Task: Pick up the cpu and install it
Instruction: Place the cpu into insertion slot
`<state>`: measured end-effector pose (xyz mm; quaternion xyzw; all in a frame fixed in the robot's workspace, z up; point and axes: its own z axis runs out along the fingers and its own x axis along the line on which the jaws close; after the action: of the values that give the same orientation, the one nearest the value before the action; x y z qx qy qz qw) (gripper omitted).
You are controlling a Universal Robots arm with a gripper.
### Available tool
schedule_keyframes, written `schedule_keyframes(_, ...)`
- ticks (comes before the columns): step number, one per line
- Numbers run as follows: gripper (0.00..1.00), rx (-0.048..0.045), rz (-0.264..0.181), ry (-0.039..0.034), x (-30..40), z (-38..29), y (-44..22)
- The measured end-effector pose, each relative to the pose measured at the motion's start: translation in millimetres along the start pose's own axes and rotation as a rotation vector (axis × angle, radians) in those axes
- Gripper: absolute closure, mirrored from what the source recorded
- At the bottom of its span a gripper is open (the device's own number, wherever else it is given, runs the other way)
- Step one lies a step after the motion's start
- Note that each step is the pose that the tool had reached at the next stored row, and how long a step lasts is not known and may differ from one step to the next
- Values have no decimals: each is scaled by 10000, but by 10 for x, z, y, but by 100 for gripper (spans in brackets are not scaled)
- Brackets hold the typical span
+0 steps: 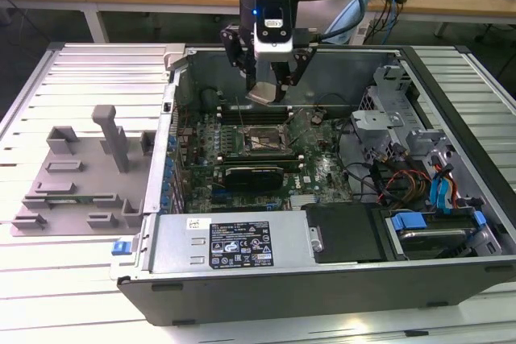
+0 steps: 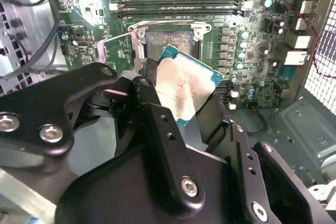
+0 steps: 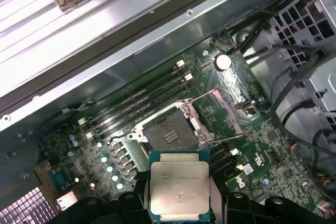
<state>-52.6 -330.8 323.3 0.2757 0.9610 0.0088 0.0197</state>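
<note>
1. One gripper (image 1: 270,88), exterior view: clamped on the cpu (image 1: 263,96), held over the socket (image 1: 260,141) inside the computer case (image 1: 339,300).
2. Second wrist view: cpu (image 2: 184,85) tilted, near the bare socket (image 2: 169,43).
3. First wrist view: cpu (image 3: 179,184) apart from socket (image 3: 169,132). I judge this the carrying step; seating needs levelling and squaring.

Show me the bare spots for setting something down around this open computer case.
Bare: the white slatted table around the grey plastic fixture, and at the exterior view's right of the black computer case. Inside, the metal-framed socket sits open near the gripper holding the silvery square cpu. Crowded: green motherboard, cabled drive bay.
</note>
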Motion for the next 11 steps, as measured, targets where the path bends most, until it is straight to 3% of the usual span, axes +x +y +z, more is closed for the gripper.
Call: schedule_keyframes(11, 46, 55, 1680, -47, 0, 7, 0)
